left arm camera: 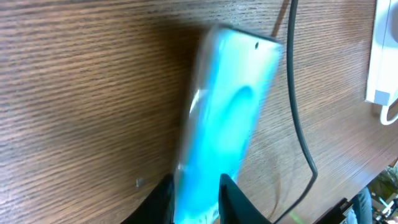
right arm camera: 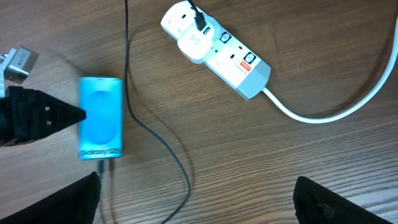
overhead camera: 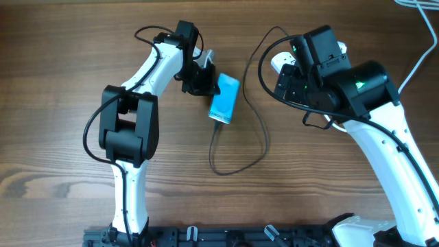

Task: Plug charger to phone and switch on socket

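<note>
The phone (overhead camera: 224, 98) with its cyan screen rests slanted on the wooden table, blurred in the left wrist view (left arm camera: 224, 112). My left gripper (left arm camera: 196, 200) has a black finger against each side of the phone's near edge, opening to let it go. The charger, a thin black cable (overhead camera: 263, 137), loops from the phone's lower end round to the socket; its plug tip (right arm camera: 101, 168) sits at the phone's bottom end. The white socket (right arm camera: 217, 53) carries a white adapter (right arm camera: 193, 43) and red switch marks. My right gripper (right arm camera: 196, 205) hangs open above bare wood, short of the socket.
The socket's thick white cord (right arm camera: 336, 112) curves off to the right and runs toward the table's far right corner (overhead camera: 418, 62). My right arm (overhead camera: 357, 89) covers most of the socket from above. The arm bases line the front edge.
</note>
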Controlling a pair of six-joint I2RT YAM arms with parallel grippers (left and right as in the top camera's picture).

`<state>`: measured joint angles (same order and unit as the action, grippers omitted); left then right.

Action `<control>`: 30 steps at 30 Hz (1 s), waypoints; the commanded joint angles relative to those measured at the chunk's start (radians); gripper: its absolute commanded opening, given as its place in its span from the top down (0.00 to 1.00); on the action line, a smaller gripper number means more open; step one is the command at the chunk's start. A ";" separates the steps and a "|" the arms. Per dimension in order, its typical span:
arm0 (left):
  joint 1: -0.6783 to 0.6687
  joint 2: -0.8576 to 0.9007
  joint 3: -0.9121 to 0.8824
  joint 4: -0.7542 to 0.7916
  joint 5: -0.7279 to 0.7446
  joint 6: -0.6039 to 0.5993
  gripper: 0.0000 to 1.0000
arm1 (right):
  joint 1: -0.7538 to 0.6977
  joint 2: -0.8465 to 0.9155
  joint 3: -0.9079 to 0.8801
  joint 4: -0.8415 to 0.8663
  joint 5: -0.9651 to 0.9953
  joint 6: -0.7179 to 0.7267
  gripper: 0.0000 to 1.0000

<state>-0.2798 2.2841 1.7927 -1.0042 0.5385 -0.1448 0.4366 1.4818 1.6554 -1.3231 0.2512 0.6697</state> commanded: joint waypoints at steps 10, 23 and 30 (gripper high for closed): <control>0.014 -0.027 0.019 -0.066 -0.016 0.002 0.65 | -0.060 0.022 -0.008 0.010 0.008 0.002 0.00; 0.190 -0.397 0.098 -0.111 -0.273 0.017 0.00 | -0.446 0.289 -0.008 0.274 0.031 -0.180 0.00; 0.206 -0.393 0.098 -0.111 -0.293 0.017 0.00 | -0.452 0.463 -0.008 0.397 -0.182 -0.379 0.00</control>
<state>-0.0753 1.8854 1.8938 -1.1152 0.2760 -0.1360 -0.0193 1.8645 1.6508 -0.9333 0.1440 0.3550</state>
